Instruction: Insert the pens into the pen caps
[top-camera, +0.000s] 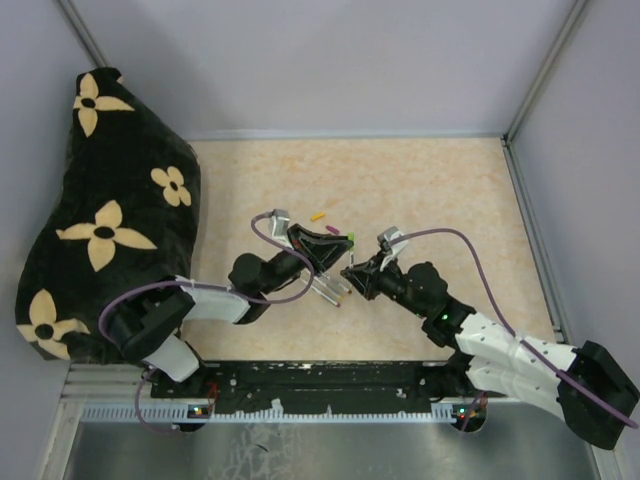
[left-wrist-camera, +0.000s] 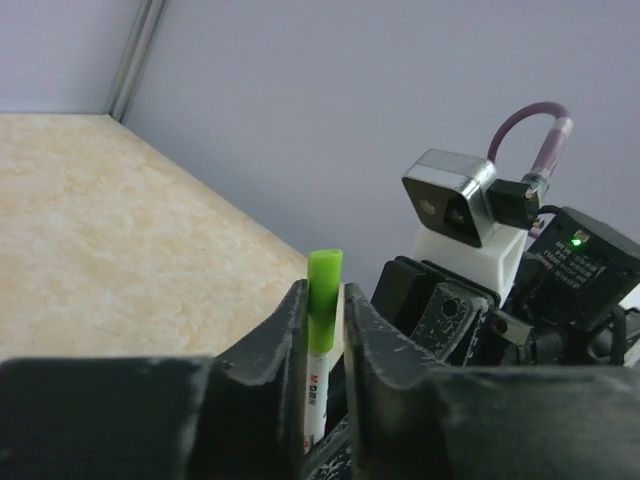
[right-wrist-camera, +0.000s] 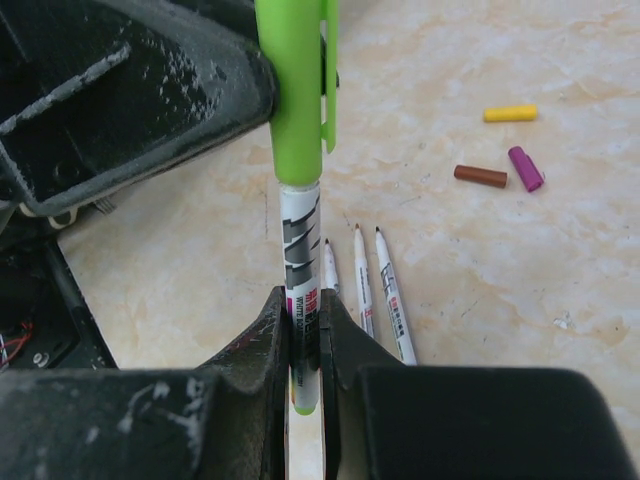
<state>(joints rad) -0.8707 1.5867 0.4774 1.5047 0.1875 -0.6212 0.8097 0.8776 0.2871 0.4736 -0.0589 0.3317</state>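
My left gripper (left-wrist-camera: 322, 298) is shut on the green cap (left-wrist-camera: 324, 285), held above the table. A white pen (right-wrist-camera: 300, 240) sticks out of that green cap (right-wrist-camera: 298, 90), and my right gripper (right-wrist-camera: 305, 305) is shut on the pen's lower body. The two grippers meet mid-table in the top view, left gripper (top-camera: 328, 250) and right gripper (top-camera: 351, 272). Three uncapped white pens (right-wrist-camera: 363, 290) lie side by side on the table below. The yellow cap (right-wrist-camera: 510, 113), dark red cap (right-wrist-camera: 481, 176) and magenta cap (right-wrist-camera: 525, 168) lie loose beyond them.
A large black bag with cream flowers (top-camera: 110, 210) fills the left side of the table (top-camera: 450, 190). Grey walls enclose the back and both sides. The loose pens (top-camera: 330, 290) lie just under the grippers, the yellow cap (top-camera: 318, 215) behind them.
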